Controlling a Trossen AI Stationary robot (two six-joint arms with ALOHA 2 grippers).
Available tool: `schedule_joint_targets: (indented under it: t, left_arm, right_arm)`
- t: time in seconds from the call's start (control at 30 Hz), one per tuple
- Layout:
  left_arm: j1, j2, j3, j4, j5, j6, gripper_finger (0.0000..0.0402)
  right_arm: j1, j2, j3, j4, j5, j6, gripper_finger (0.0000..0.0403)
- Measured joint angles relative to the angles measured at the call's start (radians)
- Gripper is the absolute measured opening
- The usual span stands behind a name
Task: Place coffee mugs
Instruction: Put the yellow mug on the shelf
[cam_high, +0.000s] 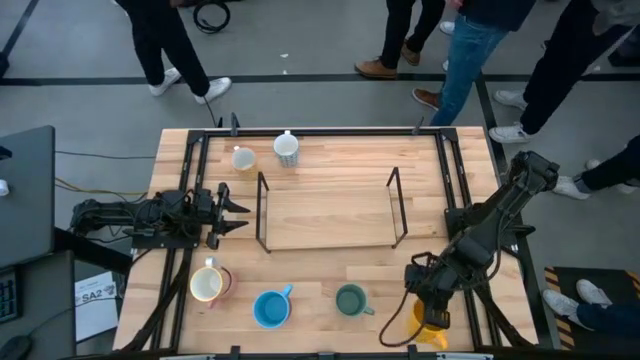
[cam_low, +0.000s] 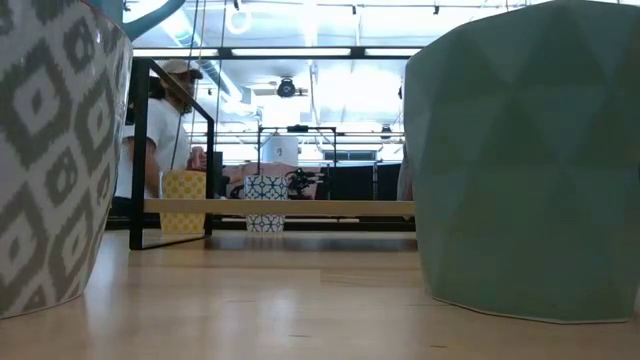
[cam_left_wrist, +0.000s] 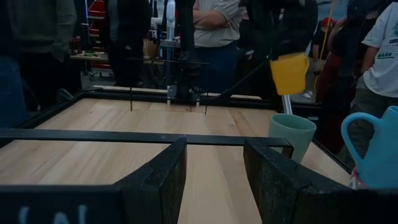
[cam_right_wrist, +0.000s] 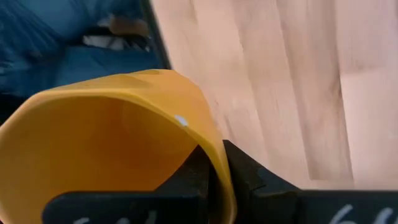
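A yellow mug (cam_right_wrist: 118, 143) is pinched at its rim by the right gripper (cam_right_wrist: 214, 168), its base cut off; the left gripper (cam_high: 232, 212) is held spread.

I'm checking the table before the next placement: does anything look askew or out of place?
Only the yellow mug: the right gripper pinches its rim and holds it tilted above the table's near right corner, lifted clear in the left wrist view. The blue mug, green mug and the others stand upright. No spill or damage shows.
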Motion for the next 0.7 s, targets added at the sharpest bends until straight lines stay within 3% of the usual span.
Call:
schedule_joint_targets:
  t: [0.37,0.7]
  left_arm:
    - [0.000,0.000,0.000,0.000,0.000,0.000,0.0167]
    - [0.000,0.000,0.000,0.000,0.000,0.000,0.0167]
  right_arm:
    - [-0.219,-0.001,0.253,-0.183,0.174,-0.449,0.0030]
    - [-0.524,-0.002,0.294,-0.173,0.188,-0.922,0.0030]
